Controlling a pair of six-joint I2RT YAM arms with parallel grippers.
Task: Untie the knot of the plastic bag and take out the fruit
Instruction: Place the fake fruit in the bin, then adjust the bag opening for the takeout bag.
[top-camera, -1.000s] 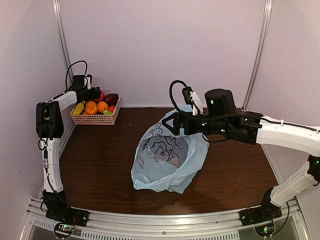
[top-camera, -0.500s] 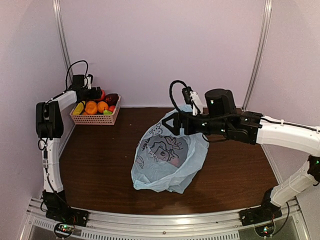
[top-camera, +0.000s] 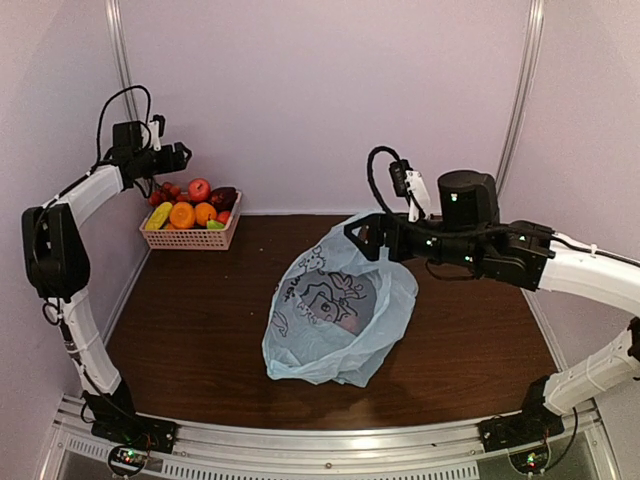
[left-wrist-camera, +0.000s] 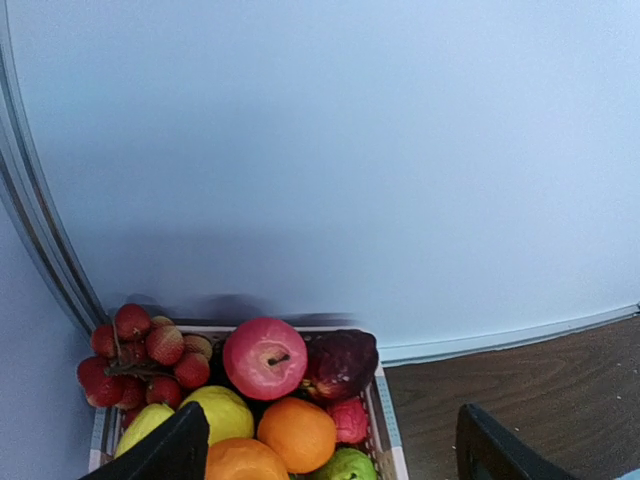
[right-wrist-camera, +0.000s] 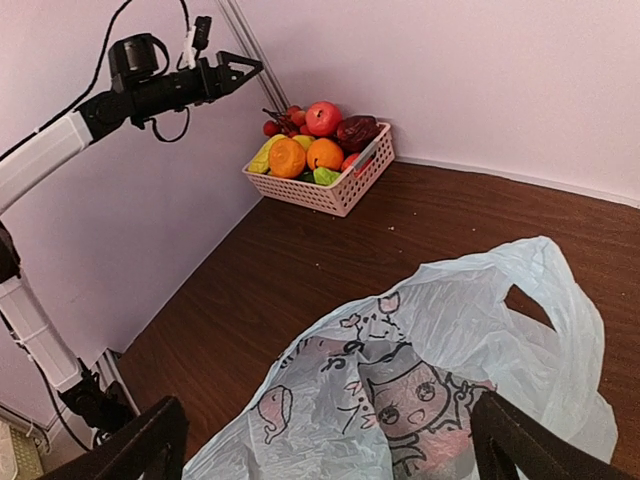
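Note:
The light blue plastic bag (top-camera: 335, 315) with the cartoon print lies crumpled on the brown table, and also shows in the right wrist view (right-wrist-camera: 430, 370). One handle loop (right-wrist-camera: 560, 290) lies loose; no knot shows. Something reddish shows faintly through the bag (top-camera: 350, 322). My right gripper (top-camera: 360, 235) hovers open and empty over the bag's far end (right-wrist-camera: 330, 420). The fruit fills the pink basket (top-camera: 190, 238): a red berry bunch (left-wrist-camera: 130, 345), a red apple (left-wrist-camera: 265, 357), oranges (left-wrist-camera: 297, 433). My left gripper (top-camera: 178, 157) is open and empty, raised above the basket (left-wrist-camera: 332, 440).
The basket (right-wrist-camera: 330, 195) stands at the table's far left corner against the back wall. Lilac walls close in the table at the back and both sides. The right arm (top-camera: 540, 260) stretches over the table's right half.
My left gripper has lifted up and away from the basket, and the red apple now shows on the pile. My right gripper has shifted slightly right above the bag.

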